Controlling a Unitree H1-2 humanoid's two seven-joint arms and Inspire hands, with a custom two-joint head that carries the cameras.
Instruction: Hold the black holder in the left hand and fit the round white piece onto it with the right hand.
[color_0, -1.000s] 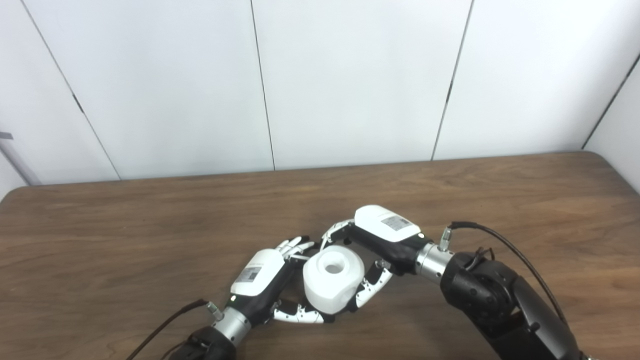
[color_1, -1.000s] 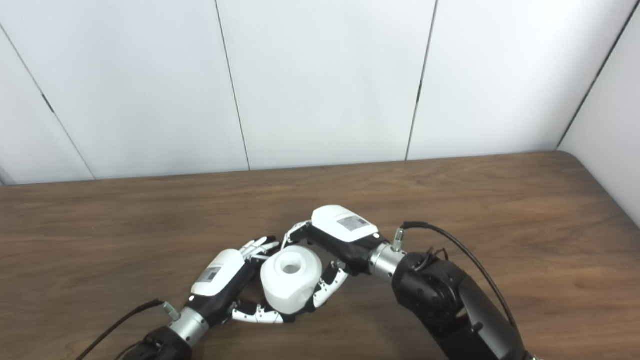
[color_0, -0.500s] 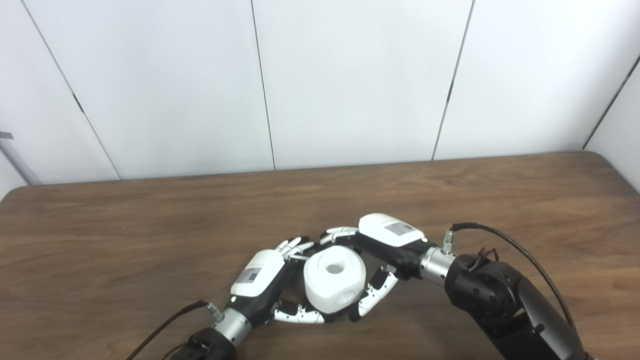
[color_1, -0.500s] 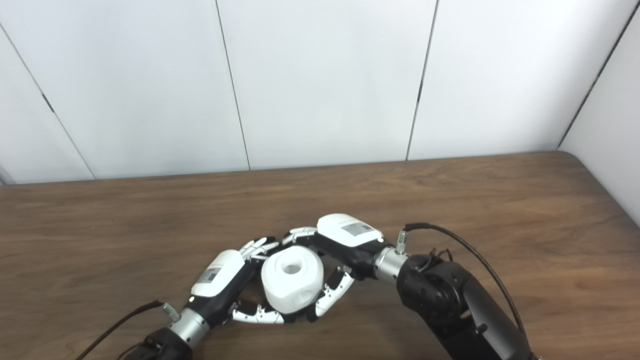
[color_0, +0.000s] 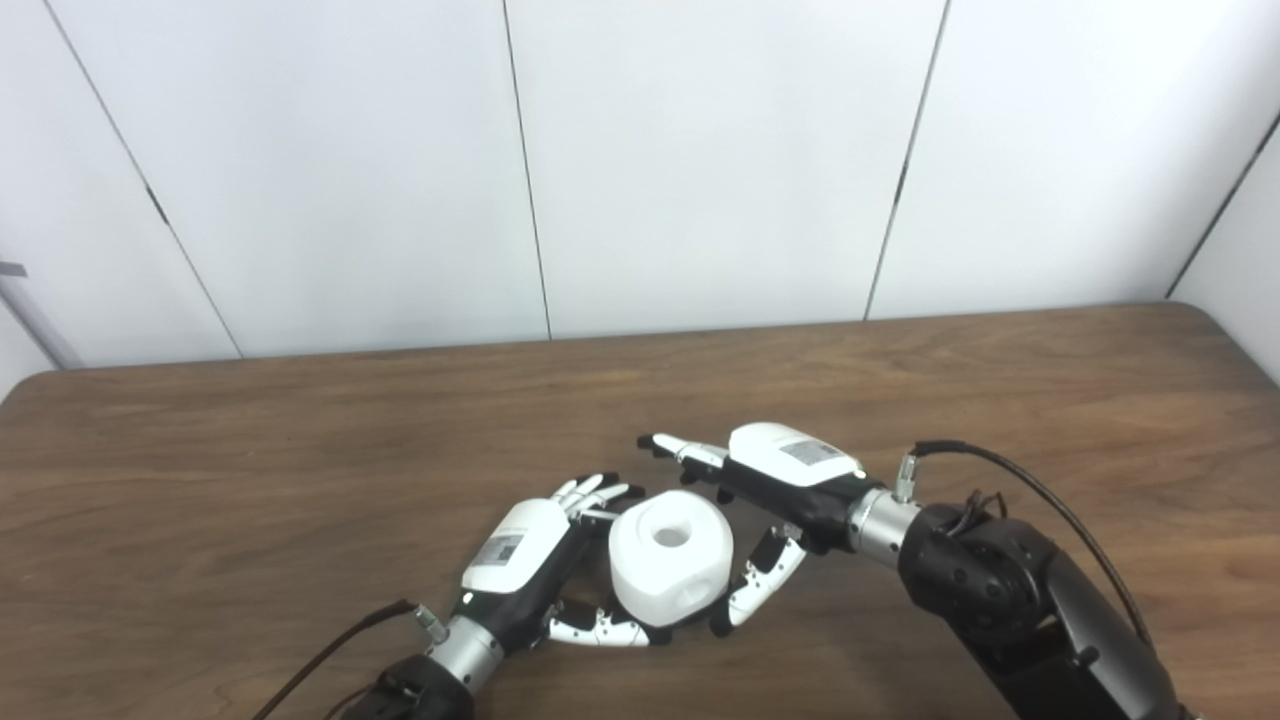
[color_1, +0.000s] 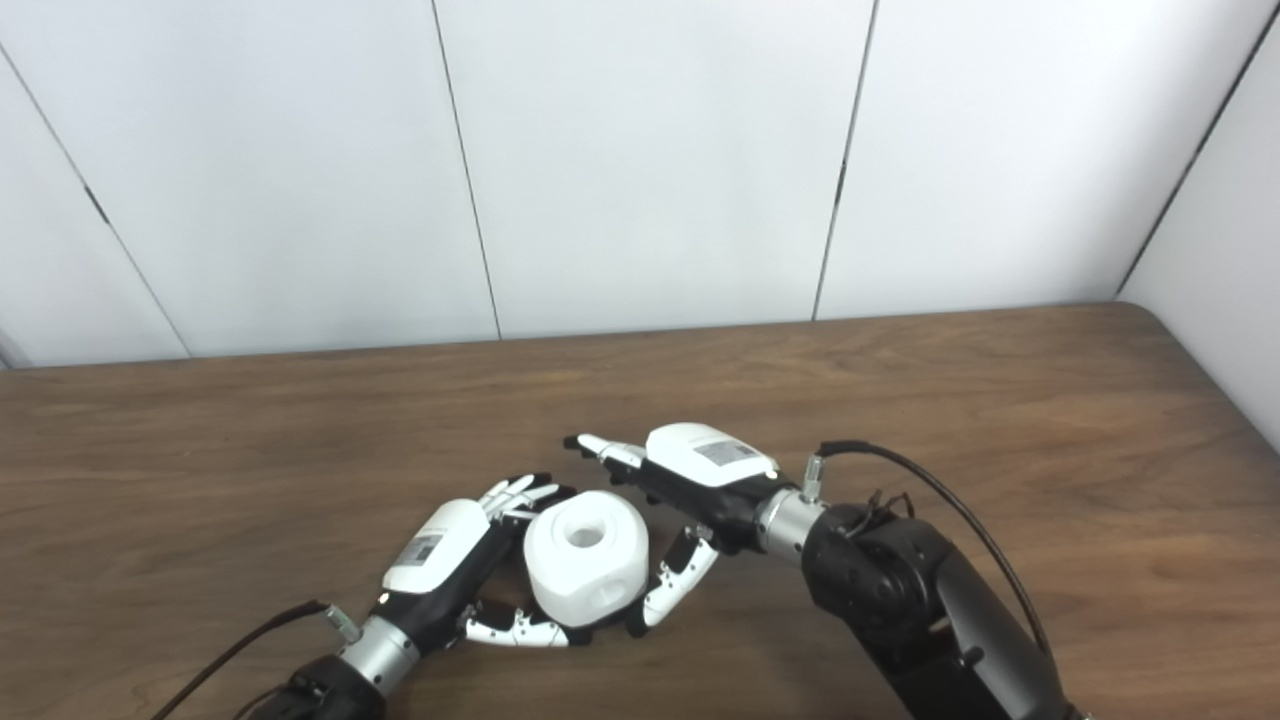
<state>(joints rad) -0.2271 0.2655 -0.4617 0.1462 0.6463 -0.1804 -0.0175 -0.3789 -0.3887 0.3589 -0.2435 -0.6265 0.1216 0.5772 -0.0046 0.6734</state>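
Round white piece (color_0: 670, 555), with a hole on its top, sits low over the brown bench (color_0: 250, 480), cupped in the left robot hand (color_0: 530, 560), whose fingers are curled around it from below and behind. The right robot hand (color_0: 770, 500) is just beside it, fingers spread apart, holding nothing. I cannot see any black holder under the piece.

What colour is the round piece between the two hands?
White all over, the round piece shows best in the left eye view.
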